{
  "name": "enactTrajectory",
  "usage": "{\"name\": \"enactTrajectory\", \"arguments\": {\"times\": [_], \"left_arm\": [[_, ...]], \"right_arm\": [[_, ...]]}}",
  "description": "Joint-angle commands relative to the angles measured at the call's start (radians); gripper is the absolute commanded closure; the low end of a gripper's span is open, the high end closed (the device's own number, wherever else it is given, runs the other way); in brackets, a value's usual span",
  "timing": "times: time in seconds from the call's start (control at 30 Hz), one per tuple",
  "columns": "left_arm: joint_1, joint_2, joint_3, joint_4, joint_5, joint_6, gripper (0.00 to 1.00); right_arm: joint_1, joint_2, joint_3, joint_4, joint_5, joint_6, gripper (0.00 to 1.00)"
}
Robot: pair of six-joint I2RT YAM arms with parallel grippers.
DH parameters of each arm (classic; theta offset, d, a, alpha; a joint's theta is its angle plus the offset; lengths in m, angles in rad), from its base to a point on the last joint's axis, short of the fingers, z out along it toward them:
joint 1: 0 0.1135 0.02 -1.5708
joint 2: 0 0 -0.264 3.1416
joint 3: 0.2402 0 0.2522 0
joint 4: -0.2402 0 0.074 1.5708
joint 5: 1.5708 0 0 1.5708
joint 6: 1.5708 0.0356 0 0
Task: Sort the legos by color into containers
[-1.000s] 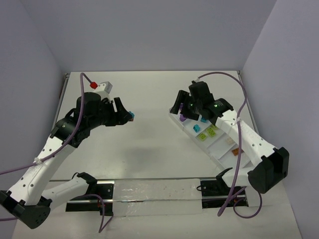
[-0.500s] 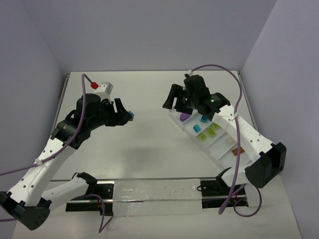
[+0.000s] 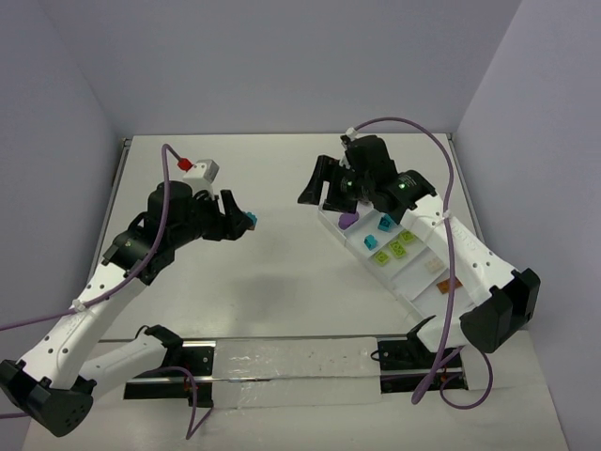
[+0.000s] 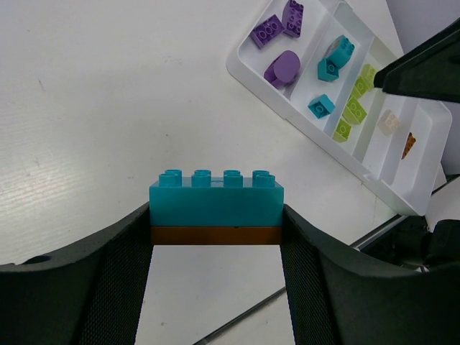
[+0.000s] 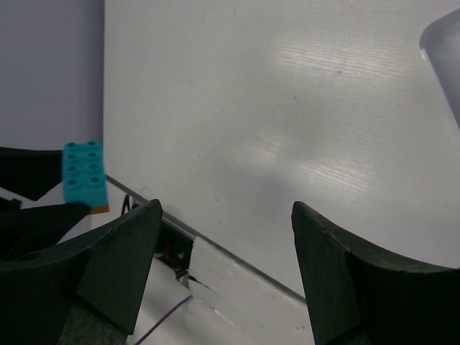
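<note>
I work in a robotics lab cell, a rig built for trials. My arms (image 3: 99, 282) are bolted to a black rail (image 3: 202, 359) at the near edge of a plain white table (image 3: 272, 178). Bare pale lilac walls (image 3: 282, 56) box it in on three sides. Purple cables (image 3: 406, 120) trail loose off my wrists, and a divided white tray (image 4: 243, 61) sits out as test apparatus.

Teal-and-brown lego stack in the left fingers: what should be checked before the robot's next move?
1. Grip on teal studded brick with orange-brown plate beneath by left fingers: ok.
2. Held piece is one colour, ready to drop: not ok, two colours joined.
3. Right fingers open and empty to help: ok.
4. Room in teal compartment of the long white plastic tray: ok.
5. How tightly the two pieces lock: cannot tell.
</note>
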Motion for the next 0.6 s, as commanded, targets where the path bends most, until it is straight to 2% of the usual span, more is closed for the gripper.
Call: {"name": "enactTrajectory", "arguments": {"times": [0.0, 0.23, 0.43, 0.57], "left_arm": [[0.004, -0.007, -0.005, 0.082, 0.018, 0.053, 1.0], [-0.023, 0.015, -0.006, 0.069, 0.005, 0.105, 1.0], [-0.033, 0.016, -0.031, 0.104, 0.022, 0.149, 1.0], [-0.044, 0.021, -0.045, 0.137, 0.02, 0.176, 1.0]], "right_arm": [[0.006, 0.038, 0.103, -0.008, -0.075, 0.014, 0.19], [-0.001, 0.126, 0.191, -0.029, -0.215, 0.028, 0.2], [-0.001, 0.163, 0.167, 0.089, -0.426, 0.078, 0.21], [0.006, 0.204, 0.179, 0.117, -0.487, 0.085, 0.22]]}}
